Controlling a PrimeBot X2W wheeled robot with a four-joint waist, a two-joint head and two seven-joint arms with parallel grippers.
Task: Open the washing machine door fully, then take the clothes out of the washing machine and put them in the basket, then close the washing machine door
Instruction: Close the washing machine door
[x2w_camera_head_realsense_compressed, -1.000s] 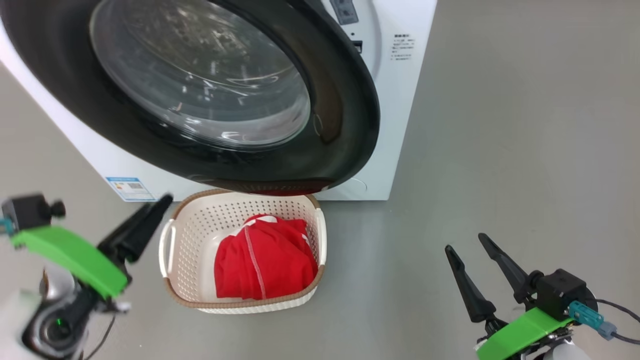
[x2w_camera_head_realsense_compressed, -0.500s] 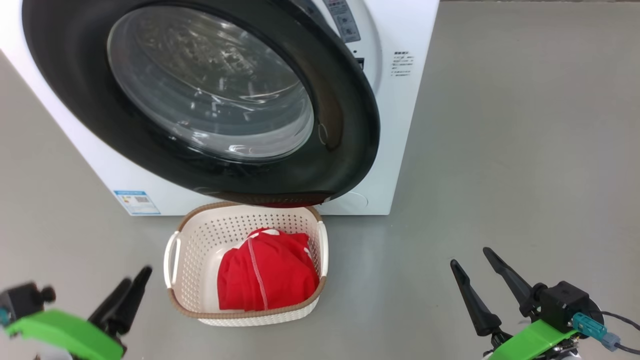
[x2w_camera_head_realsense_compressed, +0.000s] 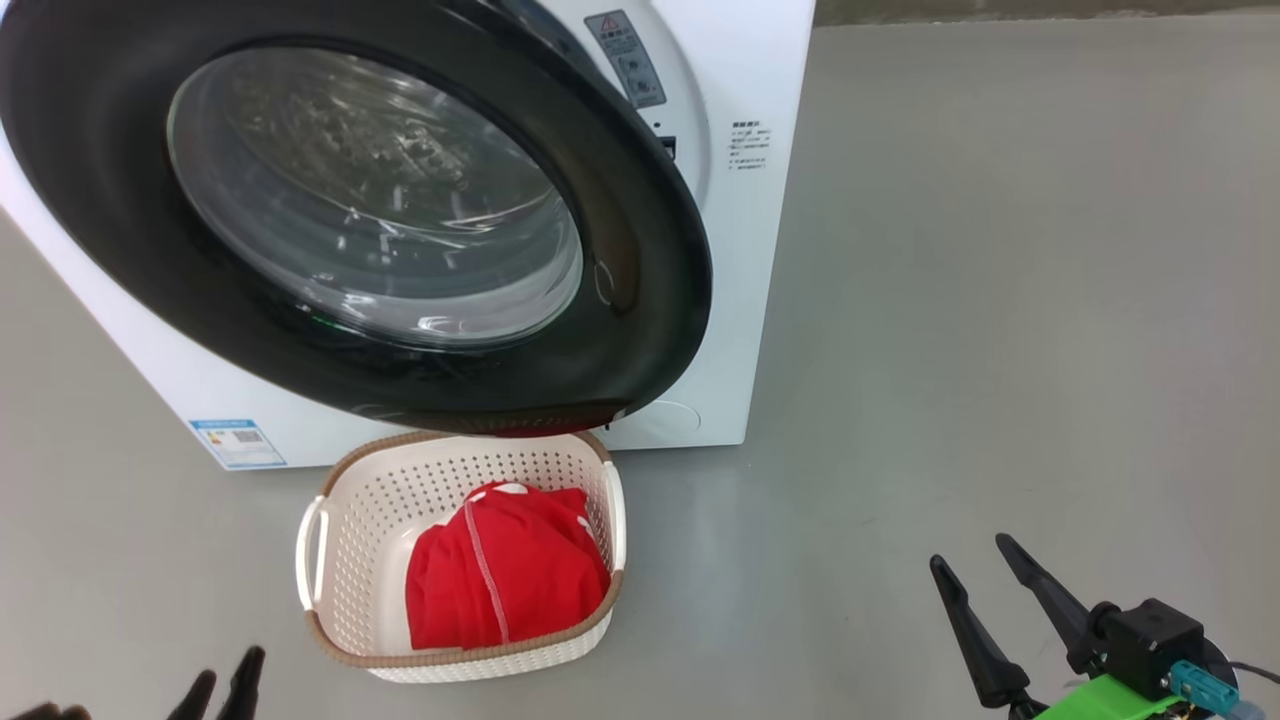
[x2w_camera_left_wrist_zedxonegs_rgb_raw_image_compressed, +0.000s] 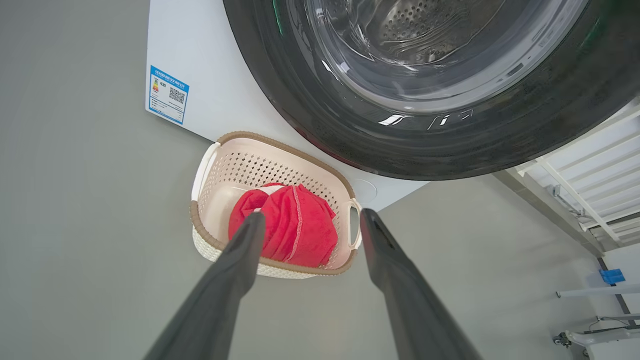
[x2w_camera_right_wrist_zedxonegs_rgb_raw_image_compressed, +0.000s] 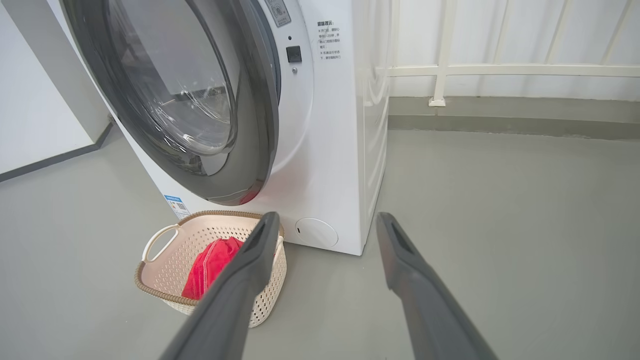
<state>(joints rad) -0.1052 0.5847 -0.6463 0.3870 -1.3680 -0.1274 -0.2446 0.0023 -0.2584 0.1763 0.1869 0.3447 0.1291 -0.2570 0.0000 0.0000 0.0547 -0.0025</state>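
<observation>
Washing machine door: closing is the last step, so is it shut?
Open: the washing machine door stands swung out from the washing machine, latch slot exposed.

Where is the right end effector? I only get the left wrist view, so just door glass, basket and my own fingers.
Observer: The right end effector hangs open and empty, well to the right of the basket.
Operator: Is the door latched?
Observer: No. The right wrist view shows the washing machine door ajar, with the black latch socket on the washing machine uncovered.
Operator: Is my left end effector over the basket?
Observer: No. In the head view the left end effector sits left of the basket, nearer the robot.
</observation>
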